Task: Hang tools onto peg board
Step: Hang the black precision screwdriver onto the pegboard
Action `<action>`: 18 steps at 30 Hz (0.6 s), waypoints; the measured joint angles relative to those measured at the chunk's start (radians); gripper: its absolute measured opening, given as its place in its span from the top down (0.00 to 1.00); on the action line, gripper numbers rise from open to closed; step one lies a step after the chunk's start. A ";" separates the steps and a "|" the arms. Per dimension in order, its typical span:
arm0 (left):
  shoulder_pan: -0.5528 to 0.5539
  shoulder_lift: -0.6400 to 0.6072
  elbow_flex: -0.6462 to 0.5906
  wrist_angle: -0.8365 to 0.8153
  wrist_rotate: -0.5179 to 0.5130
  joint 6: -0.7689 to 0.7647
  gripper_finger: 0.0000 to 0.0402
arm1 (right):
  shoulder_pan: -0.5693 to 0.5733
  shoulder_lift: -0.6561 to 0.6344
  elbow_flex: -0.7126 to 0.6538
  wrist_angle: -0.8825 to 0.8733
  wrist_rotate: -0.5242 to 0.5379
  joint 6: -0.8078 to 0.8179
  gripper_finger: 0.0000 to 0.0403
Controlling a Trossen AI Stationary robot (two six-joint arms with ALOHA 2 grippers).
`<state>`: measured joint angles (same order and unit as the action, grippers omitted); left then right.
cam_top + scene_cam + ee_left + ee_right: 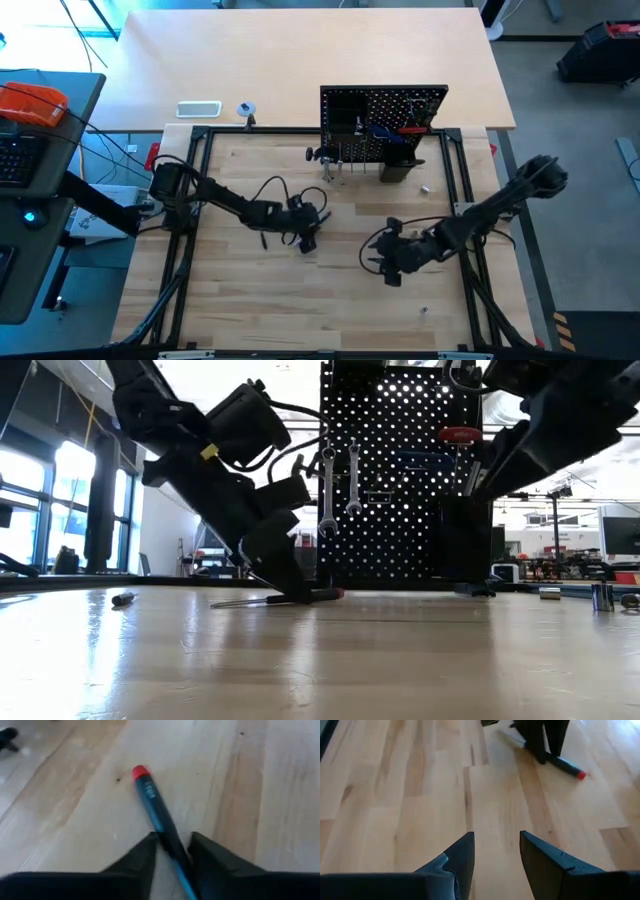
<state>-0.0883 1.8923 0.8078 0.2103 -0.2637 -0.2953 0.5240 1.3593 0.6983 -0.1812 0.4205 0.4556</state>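
Note:
A black-handled screwdriver with a red end cap (150, 800) lies flat on the wooden table, and my left gripper (172, 845) is closed around it near the table's middle (307, 240). My right gripper (496, 845) hangs open over bare wood to the right (385, 268), with nothing between its fingers. The black peg board (383, 125) stands upright at the far edge. Two silver wrenches (328, 490) and a red-handled tool (460, 435) hang on it. My left gripper pinches the screwdriver's black handle (167, 832) between its two fingers, at the part away from the red cap. The fingers (285, 585) slant down from the table's left and lie across the tool. The screwdriver rests flat on the table, its thin shaft (240, 602) sticking out behind.
Small metal bits (424, 188) lie on the table near the board and near the front edge (423, 310). A small dark piece (123, 598) lies at the left. A black frame rail (190, 200) borders the work area. Open wood lies between the two grippers.

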 joint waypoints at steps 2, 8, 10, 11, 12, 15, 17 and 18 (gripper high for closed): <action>-0.007 0.001 0.000 -0.005 0.031 0.043 0.86 | 0.013 0.014 0.000 0.004 0.014 0.014 0.62; -0.041 -0.004 -0.001 0.006 0.078 0.145 0.94 | 0.046 0.043 0.000 -0.006 0.125 0.069 0.62; -0.049 -0.020 -0.002 0.007 0.091 0.179 0.95 | 0.063 0.043 0.000 -0.011 0.179 0.097 0.62; -0.056 -0.032 -0.003 0.009 0.099 0.195 0.95 | 0.073 0.042 0.000 -0.010 0.202 0.111 0.62; -0.064 -0.047 -0.007 0.006 0.109 0.211 0.95 | 0.085 0.042 0.000 -0.011 0.225 0.124 0.62; -0.082 -0.100 -0.010 0.009 0.140 0.258 0.95 | 0.118 0.030 0.000 -0.013 0.288 0.157 0.62; -0.092 -0.150 -0.008 0.027 0.132 0.287 0.95 | 0.140 0.017 0.000 -0.012 0.329 0.176 0.62; -0.096 -0.171 -0.005 0.040 0.122 0.305 0.95 | 0.152 0.013 0.000 -0.006 0.348 0.177 0.62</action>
<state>-0.1839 1.7210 0.8026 0.2507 -0.1414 0.0097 0.6760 1.3720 0.6983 -0.1872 0.7690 0.6323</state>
